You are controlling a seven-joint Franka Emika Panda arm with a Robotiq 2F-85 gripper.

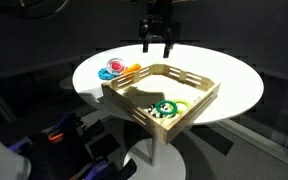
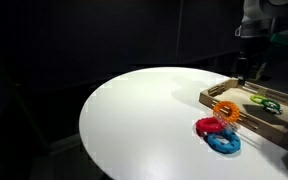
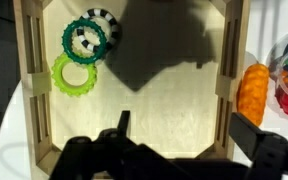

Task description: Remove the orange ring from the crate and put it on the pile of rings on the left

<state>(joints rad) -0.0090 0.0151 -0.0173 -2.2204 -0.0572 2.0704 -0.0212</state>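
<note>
White table | crate: lime ring, dark-green ring | orange ring outside

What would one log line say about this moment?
gripper: open, empty, over crate | orange ring: outside crate, at ring pile | lime ring, dark green ring: in crate

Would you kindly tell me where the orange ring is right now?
The orange ring lies just outside the right wall of the crate in the wrist view, next to the red ring and blue ring.
</note>
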